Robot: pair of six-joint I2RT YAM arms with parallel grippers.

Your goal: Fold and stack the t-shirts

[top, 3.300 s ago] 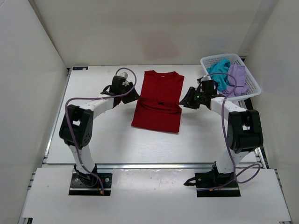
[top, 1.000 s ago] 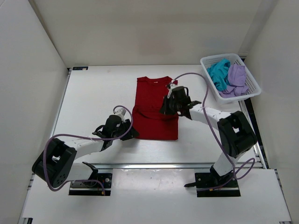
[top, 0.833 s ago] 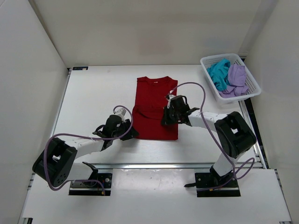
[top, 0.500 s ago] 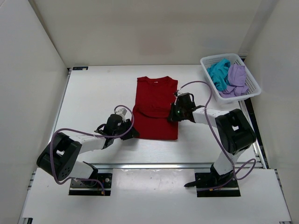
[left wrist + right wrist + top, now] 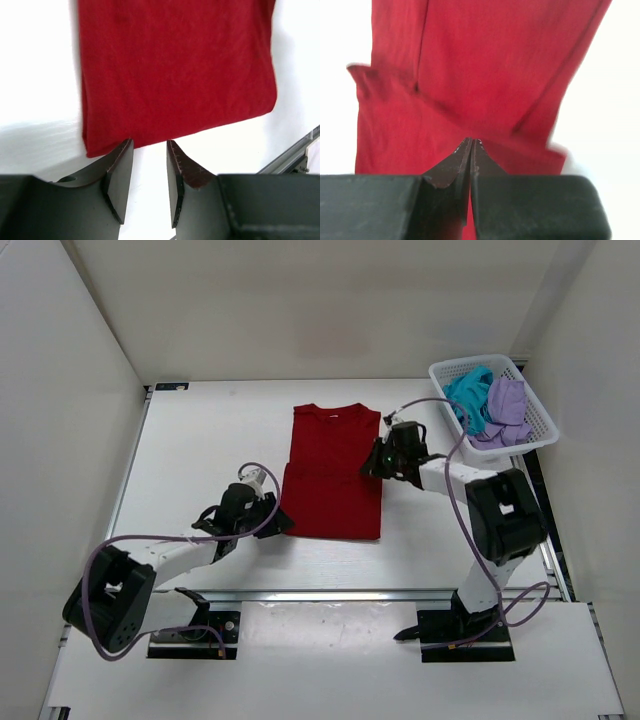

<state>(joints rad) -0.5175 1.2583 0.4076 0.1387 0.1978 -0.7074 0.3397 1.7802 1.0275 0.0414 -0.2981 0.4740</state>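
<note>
**Clearances.** The dark red t-shirt [image 5: 335, 475] lies flat at the middle of the counter [image 5: 200, 440], collar toward the far wall, hem folded up across its middle. Its sleeves are folded inward, so the outline is a narrow rectangle. Bare counter extends widely to its left. A narrower strip lies on its right, and another between the near folded edge and the metal rail [image 5: 330, 592] at the near edge. White walls enclose the counter on three sides.

**Surrounding items.** A white mesh basket [image 5: 540, 425] sits at the far right corner, well apart from the red shirt. It holds the teal t-shirt [image 5: 465, 390] and the lavender t-shirt [image 5: 507, 400], both bunched.

**Left hand** [image 5: 150, 142]. Fingers apart, low over bare counter at the near-left corner of the red shirt [image 5: 175, 65]. The near folded edge lies just at the fingertips [image 5: 120, 170].

**Right hand** [image 5: 471, 141]. Fingers together, tips on the red fabric [image 5: 495, 60] at the shirt's right edge. Whether fabric is pinched cannot be told.
</note>
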